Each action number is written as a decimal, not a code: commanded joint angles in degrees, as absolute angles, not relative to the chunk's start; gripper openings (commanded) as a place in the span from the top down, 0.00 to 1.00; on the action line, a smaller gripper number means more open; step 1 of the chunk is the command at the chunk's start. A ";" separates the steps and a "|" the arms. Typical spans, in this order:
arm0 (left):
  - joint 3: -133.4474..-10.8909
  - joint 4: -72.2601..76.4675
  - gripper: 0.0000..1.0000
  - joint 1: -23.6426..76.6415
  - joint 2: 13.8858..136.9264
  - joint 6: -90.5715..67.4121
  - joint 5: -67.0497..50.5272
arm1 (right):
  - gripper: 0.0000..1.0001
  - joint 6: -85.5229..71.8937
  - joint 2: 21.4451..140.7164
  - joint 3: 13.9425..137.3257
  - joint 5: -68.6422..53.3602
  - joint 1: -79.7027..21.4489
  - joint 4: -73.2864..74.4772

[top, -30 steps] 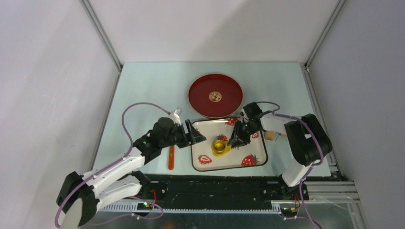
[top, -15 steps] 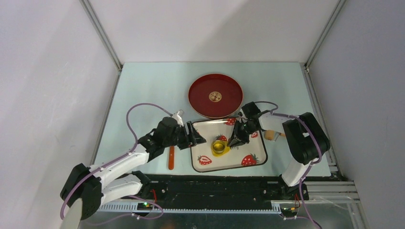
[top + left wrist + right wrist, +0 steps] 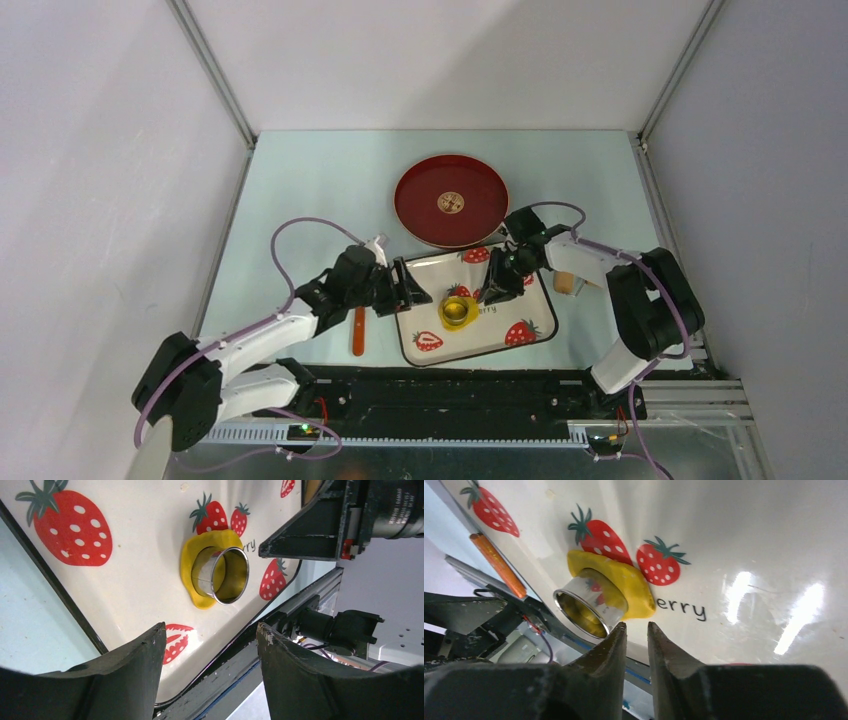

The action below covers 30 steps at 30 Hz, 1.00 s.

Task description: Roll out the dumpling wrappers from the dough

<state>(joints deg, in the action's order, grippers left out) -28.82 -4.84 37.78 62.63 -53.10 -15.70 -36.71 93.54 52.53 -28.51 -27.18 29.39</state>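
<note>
Two hands are sitting at the strawberry-print tray (image 3: 480, 335), which I am taking as my reference for every position.

1. The dough (image 3: 446, 318) is lying on the tray, roughly at its middle and slightly toward the left rim. It is showing as a flattened, irregular yellow patch beside two small strawberry prints.
2. A shiny metal ring cutter (image 3: 461, 307) is standing in the dough, with yellow showing around its base on all the sides I am able to see. The right wrist view is showing more yellow inside the ring.
3. The left hand (image 3: 412, 293) is hanging at the tray's left rim. Its fingers (image 3: 150, 655) are standing wide apart and are clamping nothing; the cutter is lying ahead of the gap, clear of both fingers.
4. The right hand (image 3: 492, 293) is hovering over the tray, just right of the dough. Its fingers (image 3: 614, 640) are sitting nearly together with a narrow slit between them, and I am seeing nothing in that slit. The tips are pointing at the edge of the dough, close to it; whether they are touching it I cannot tell.
5. A red round plate (image 3: 420, 205) is resting on the surface (image 3: 320, 190) just beyond the tray's far rim.
6. An orange-handled tool (image 3: 358, 333) is lying on the surface just off the tray's left rim.
</note>
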 commanded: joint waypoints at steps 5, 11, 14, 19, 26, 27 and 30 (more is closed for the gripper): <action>-28.12 -4.76 0.32 37.44 66.90 -52.96 -15.36 | 0.70 -34.28 92.64 54.13 -25.51 -26.15 32.23; -27.80 -4.80 0.32 37.38 68.68 -52.47 -15.55 | 0.70 -35.22 96.71 54.14 -29.71 -25.93 27.29; -27.73 -4.81 0.33 37.42 68.95 -52.54 -15.52 | 0.70 -35.64 98.59 54.14 -31.06 -25.92 24.94; -27.73 -4.97 0.33 37.36 70.34 -53.17 -15.38 | 0.70 -36.04 100.93 54.14 -32.02 -25.93 22.89; -28.56 -5.00 0.34 37.35 73.52 -53.17 -15.52 | 0.70 -35.94 102.90 54.14 -32.45 -26.01 21.85; -28.67 -4.96 0.34 37.40 73.68 -53.17 -15.48 | 0.70 -35.94 103.09 54.14 -32.44 -26.01 21.83; -28.80 -4.95 0.34 37.37 74.49 -53.17 -15.31 | 0.76 -35.83 103.54 54.13 -31.94 -26.01 22.17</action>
<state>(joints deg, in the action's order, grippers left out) -27.92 -5.21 37.74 73.76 -53.08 -15.68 -36.03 101.78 53.08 -33.71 -25.96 23.44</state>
